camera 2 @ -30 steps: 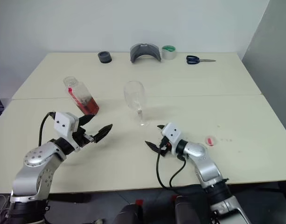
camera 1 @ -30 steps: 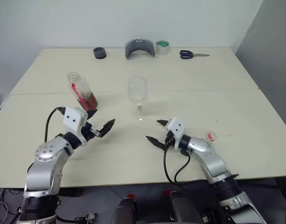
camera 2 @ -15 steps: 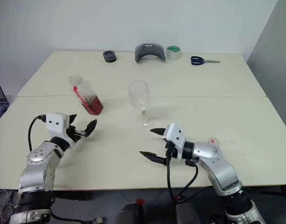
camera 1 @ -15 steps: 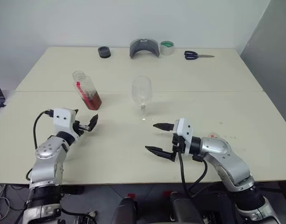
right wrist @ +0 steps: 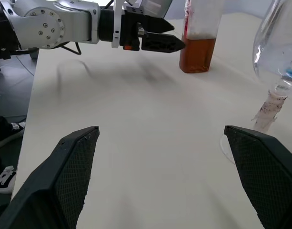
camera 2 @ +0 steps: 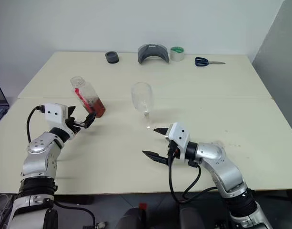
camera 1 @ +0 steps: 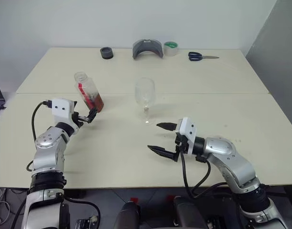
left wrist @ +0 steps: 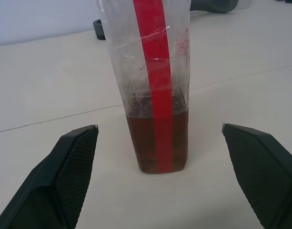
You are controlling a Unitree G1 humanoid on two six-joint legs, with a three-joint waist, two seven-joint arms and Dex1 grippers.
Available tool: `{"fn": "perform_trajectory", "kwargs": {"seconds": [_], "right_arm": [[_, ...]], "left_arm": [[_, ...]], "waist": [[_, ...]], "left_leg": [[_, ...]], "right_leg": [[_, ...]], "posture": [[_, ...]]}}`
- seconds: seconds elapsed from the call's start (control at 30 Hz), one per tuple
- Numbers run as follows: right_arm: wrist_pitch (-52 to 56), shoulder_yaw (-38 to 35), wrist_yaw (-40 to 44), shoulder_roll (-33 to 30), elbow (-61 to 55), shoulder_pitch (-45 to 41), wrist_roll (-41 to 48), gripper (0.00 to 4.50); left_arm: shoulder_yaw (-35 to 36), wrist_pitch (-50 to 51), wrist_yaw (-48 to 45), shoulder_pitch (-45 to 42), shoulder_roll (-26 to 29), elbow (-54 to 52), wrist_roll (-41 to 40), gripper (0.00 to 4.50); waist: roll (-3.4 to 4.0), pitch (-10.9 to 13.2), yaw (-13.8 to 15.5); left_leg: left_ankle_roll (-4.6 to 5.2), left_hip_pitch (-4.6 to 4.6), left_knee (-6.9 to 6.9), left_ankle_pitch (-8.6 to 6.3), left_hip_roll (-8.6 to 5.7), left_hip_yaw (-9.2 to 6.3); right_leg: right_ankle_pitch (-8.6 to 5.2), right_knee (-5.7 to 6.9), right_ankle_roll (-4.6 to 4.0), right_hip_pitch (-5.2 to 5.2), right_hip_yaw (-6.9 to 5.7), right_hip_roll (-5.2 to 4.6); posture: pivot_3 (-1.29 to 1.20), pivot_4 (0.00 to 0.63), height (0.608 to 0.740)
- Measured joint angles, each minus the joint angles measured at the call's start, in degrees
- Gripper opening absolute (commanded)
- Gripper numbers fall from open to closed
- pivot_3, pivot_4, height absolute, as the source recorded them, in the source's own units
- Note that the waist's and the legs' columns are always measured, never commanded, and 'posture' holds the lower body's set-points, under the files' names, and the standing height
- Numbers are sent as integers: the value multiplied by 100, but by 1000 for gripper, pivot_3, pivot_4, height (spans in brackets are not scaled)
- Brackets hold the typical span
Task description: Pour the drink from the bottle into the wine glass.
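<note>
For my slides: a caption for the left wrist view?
Open left pincer lined up on the uncapped bottle, tea-coloured drink low inside.

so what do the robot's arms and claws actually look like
Both arms are silver-grey metal with rounded joint housings. Each ends in a white boxy wrist block, and a loose black cable loops from each block back along the arm. The left claw and right claw each have two black pointed fingers with cross-hatched textured pads.

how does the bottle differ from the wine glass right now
The bottle holds reddish-brown drink in its lower part; the wine glass looks empty. The bottle has straight sides and a red label strip; the glass has a rounded bowl on a thin stem. Both are clear, upright on the table, unheld.
</note>
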Motion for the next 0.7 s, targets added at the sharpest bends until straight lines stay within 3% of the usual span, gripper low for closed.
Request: {"fn": "perform_trajectory", "kwargs": {"seconds": [0.53,0.7], "right_arm": [[25,8,-113,93,1,-177,71,4478],[32,4,-150,150,1,-262,116,4500]], "left_arm": [[-152,-598,-313,-1359,121,1848,208,4500],[-151,-797,-380,-1743,178,2373,225,3213]], "waist": [[-2,0,-4],[-2,0,-6]], "left_leg": [[0,-3,3,0,-2,0],[0,-4,4,0,-4,0]], "right_leg": [[0,5,0,-3,-2,1],[0,6,0,-4,-2,1]], "posture": [[0,150,740],[0,150,740]]}}
